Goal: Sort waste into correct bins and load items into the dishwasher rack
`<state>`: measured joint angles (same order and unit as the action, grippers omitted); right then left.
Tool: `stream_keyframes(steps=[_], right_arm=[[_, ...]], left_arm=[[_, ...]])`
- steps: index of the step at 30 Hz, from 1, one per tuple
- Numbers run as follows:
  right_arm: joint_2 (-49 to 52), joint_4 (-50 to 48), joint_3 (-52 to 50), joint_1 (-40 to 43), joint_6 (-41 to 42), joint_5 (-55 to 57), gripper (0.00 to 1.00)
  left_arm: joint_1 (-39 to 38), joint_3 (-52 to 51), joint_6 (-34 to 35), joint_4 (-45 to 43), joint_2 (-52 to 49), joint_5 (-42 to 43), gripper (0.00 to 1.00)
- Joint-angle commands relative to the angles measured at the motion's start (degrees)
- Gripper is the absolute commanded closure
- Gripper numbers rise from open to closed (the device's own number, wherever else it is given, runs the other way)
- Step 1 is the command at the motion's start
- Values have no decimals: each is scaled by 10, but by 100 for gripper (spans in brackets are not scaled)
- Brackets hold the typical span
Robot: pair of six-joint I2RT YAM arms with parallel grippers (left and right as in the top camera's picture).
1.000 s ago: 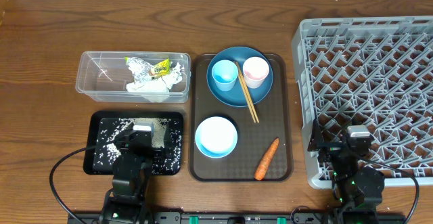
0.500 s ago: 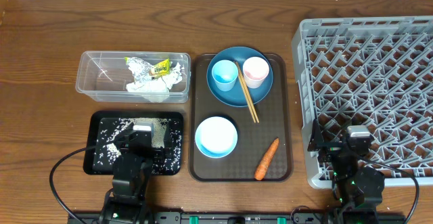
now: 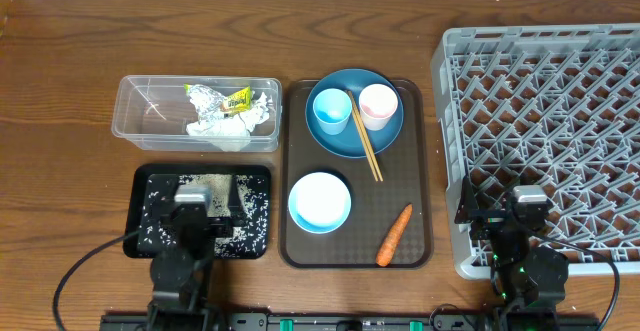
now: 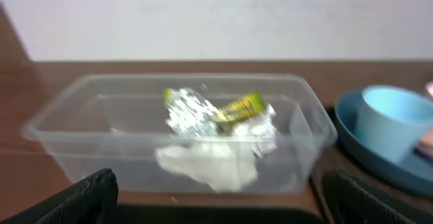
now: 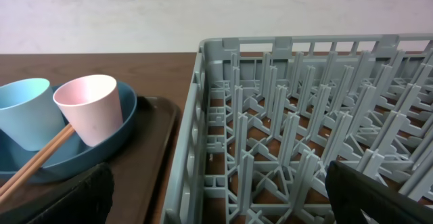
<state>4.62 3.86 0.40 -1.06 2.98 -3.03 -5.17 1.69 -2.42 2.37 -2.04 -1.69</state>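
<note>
The orange carrot (image 3: 394, 235) lies at the front right of the brown serving tray (image 3: 420, 171). The blue plate (image 3: 388, 136) holds the light blue cup (image 3: 331, 111), the pink cup (image 3: 378, 104) and the chopsticks (image 3: 366, 141). The white-and-blue bowl (image 3: 320, 201) sits in front of it. My left gripper (image 3: 191, 193) is open and empty over the black rice tray (image 3: 145, 186), facing the clear tub (image 4: 67, 129) of wrappers (image 4: 216, 136). My right gripper (image 3: 527, 199) is open and empty over the front left corner of the grey rack (image 3: 560, 101).
The right wrist view shows the rack wall (image 5: 203, 116) straight ahead, with the pink cup (image 5: 91, 105), light blue cup (image 5: 27, 109) and chopsticks (image 5: 40, 160) to its left. The left wrist view shows the light blue cup (image 4: 392, 119) at right.
My left arm has shifted a little to the left over the black tray. The right arm and all objects have not moved.
</note>
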Motion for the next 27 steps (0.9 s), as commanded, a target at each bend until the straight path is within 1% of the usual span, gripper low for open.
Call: stream_keyframes(steps=[1, 8, 10, 13, 16, 18, 21, 24, 27], right_arm=[[-2, 2, -1, 1, -3, 0, 1], [-2, 2, -1, 1, -3, 0, 1], [-2, 2, -1, 1, -3, 0, 1], [-2, 2, -1, 1, -3, 0, 1], [-2, 2, -1, 1, -3, 0, 1], [-2, 2, -1, 1, -3, 0, 1], [-2, 2, -1, 1, -3, 0, 1], [-2, 2, -1, 1, -3, 0, 1], [-2, 2, -1, 1, -3, 0, 1]], left_arm=[[17, -15, -5, 5, 19, -8, 1], [17, -15, -5, -40, 19, -8, 1], [17, -15, -5, -76, 19, -4, 1], [17, -14, 2, -153, 19, -4, 1], [17, -14, 32, -215, 19, -4, 1], [17, -14, 59, -235, 19, -4, 1], [17, -14, 89, -258, 19, -4, 1], [17, -14, 113, -259, 19, -4, 1], [17, -14, 113, -251, 19, -4, 1]])
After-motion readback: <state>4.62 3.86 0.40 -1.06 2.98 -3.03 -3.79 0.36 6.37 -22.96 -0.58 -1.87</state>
